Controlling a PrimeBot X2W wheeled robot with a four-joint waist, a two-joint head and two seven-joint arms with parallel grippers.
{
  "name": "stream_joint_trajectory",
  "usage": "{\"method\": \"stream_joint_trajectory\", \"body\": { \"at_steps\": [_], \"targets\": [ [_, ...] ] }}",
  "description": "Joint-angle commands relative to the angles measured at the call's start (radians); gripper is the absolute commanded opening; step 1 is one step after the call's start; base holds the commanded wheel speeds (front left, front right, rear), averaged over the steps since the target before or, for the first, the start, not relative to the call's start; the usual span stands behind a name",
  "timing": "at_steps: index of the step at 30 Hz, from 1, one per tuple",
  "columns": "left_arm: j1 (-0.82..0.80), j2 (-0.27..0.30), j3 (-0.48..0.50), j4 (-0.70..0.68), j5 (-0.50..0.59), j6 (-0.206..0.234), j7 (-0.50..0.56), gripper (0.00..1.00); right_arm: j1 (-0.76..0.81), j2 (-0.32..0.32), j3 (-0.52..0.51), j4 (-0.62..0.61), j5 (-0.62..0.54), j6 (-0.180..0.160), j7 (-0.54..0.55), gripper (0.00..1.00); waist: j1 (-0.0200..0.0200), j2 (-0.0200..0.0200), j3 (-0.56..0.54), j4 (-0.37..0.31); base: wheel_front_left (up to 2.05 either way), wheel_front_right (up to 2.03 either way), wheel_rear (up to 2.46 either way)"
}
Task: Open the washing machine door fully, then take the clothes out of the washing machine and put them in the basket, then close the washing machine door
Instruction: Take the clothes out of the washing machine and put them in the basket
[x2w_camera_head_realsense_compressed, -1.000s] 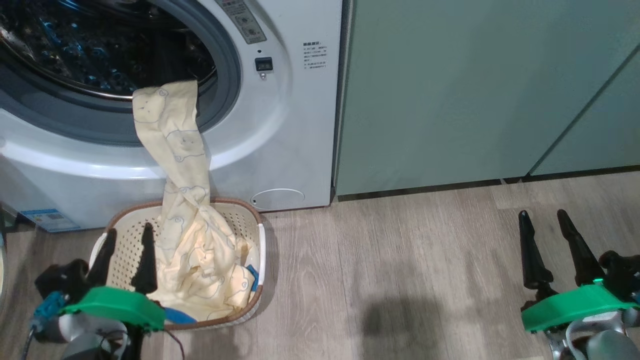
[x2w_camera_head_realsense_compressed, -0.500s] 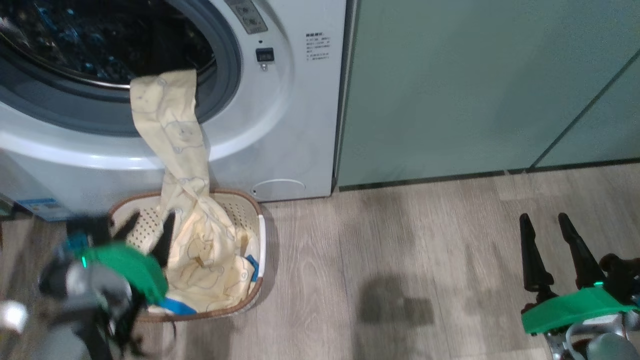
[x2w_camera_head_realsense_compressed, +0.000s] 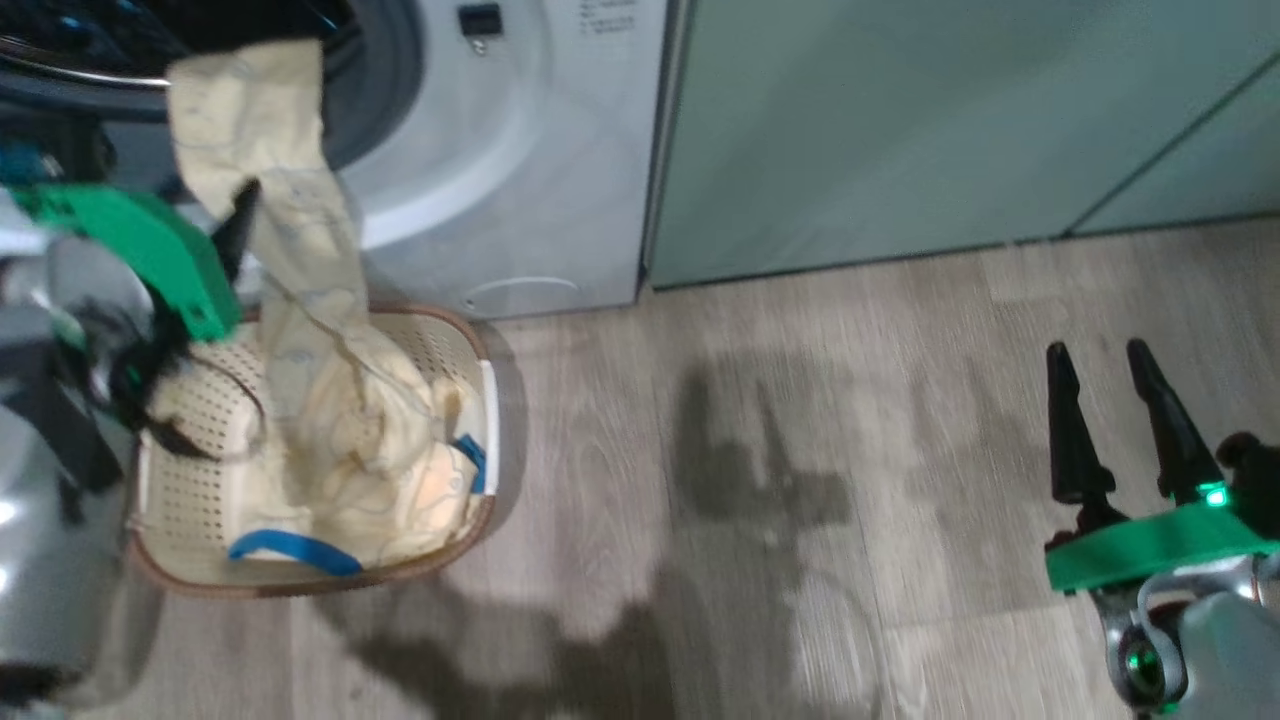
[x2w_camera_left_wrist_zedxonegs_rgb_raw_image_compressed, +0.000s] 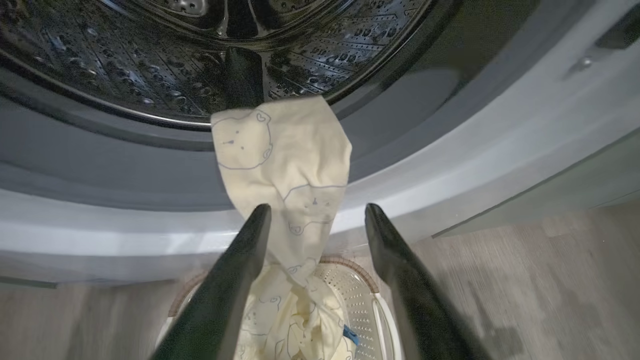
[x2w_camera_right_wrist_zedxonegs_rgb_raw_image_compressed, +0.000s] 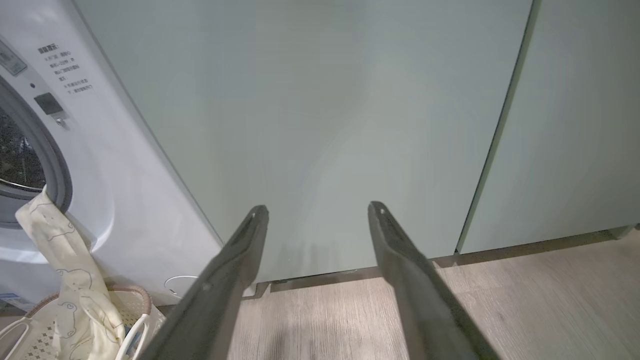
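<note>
The washing machine (x2w_camera_head_realsense_compressed: 480, 170) stands at the upper left with its steel drum (x2w_camera_left_wrist_zedxonegs_rgb_raw_image_compressed: 150, 60) open; its door is out of view. Cream-yellow clothes (x2w_camera_head_realsense_compressed: 300, 260) with bear outlines hang from the drum's lip down into the basket (x2w_camera_head_realsense_compressed: 195, 480), where more cloth with blue trim lies piled. My left gripper (x2w_camera_left_wrist_zedxonegs_rgb_raw_image_compressed: 317, 207) is open, raised in front of the opening, its fingers on either side of the hanging strip (x2w_camera_left_wrist_zedxonegs_rgb_raw_image_compressed: 285, 150) without pinching it. One of its dark fingers (x2w_camera_head_realsense_compressed: 238, 225) lies against the strip. My right gripper (x2w_camera_head_realsense_compressed: 1095, 348) is open and empty over the floor at the lower right.
Sage-green cabinet doors (x2w_camera_head_realsense_compressed: 900, 120) run along the wall right of the washer. Wood-look floor (x2w_camera_head_realsense_compressed: 800, 450) stretches between the basket and my right gripper. The basket sits on the floor right below the washer's front.
My left arm has moved from the basket's left side to the hanging garment at the washer's opening. The head camera has shifted. The right gripper has stayed where it was.
</note>
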Motion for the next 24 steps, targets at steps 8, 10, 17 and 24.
{"method": "stream_joint_trajectory", "body": {
  "at_steps": [8, 10, 17, 24],
  "targets": [
    [-0.256, 0.135, 0.02, 0.088, -0.004, 0.001, 0.093, 1.0, -0.069, 0.002, 0.022, -0.05, 0.032, 0.004, -0.01, 1.0, -0.0003, 0.0, 0.123, -0.053, 0.0, 0.0, 0.0],
    [-0.315, 0.147, 0.014, 0.126, -0.003, 0.001, 0.117, 1.0, -0.08, 0.002, 0.023, -0.053, 0.038, 0.004, -0.01, 1.0, -0.0003, 0.0, 0.149, -0.06, 0.0, 0.0, 0.0],
    [-0.473, 0.167, -0.026, 0.23, 0.022, 0.003, 0.16, 1.0, -0.105, 0.002, 0.028, -0.06, 0.059, 0.004, -0.01, 1.0, -0.0003, 0.0, 0.222, -0.081, 0.0, 0.0, 0.0],
    [-0.559, 0.172, -0.072, 0.319, 0.058, 0.006, 0.189, 1.0, -0.125, 0.002, 0.031, -0.062, 0.071, 0.004, -0.01, 1.0, -0.0003, 0.0, 0.262, -0.089, 0.0, 0.0, 0.0]
  ]
}}
